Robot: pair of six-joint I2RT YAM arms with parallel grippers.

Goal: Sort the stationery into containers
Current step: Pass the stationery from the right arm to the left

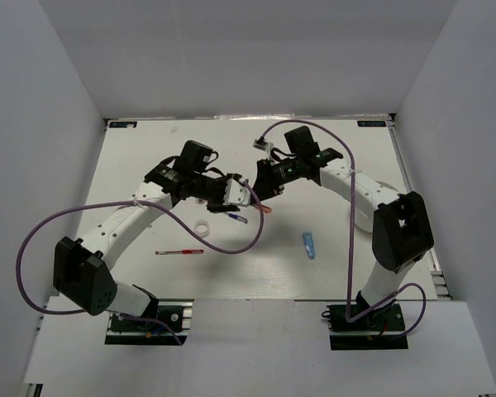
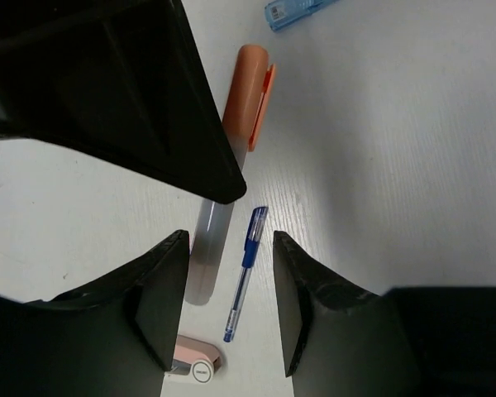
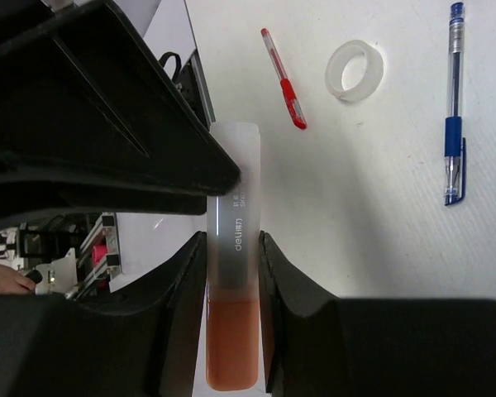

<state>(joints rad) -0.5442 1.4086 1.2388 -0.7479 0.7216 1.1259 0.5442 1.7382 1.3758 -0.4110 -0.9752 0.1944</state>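
The white table (image 1: 149, 157) carries all the loose stationery, and the two arms meet over its middle. The right arm (image 1: 360, 186) reaches in from its side. The right gripper (image 3: 231, 248) has its jaws closed on the white marker (image 3: 231, 273), pinching the barrel next to the orange cap. Gripping near that end leaves the long pale barrel free ahead of the fingers. The marker is off the table.

The left arm (image 1: 124, 219) leans in from the opposite side. The left gripper (image 2: 229, 256) hangs with its jaws about half apart and holds nothing. The jaws straddle the blue pen (image 2: 246, 273), which lies flat below, and the marker's plain end is just beside one finger. That stance looks like a line-up for the marker's plain end.

The red pen (image 1: 179, 251) lies nearer the bases, with the tape ring (image 1: 202, 227) between it and the grippers. The eraser (image 2: 194, 364) sits near the blue pen's tip, and the light-blue piece (image 1: 309, 245) lies alone toward the right. The bowl shows only in part under the right arm, so nothing can be seen sorted yet.
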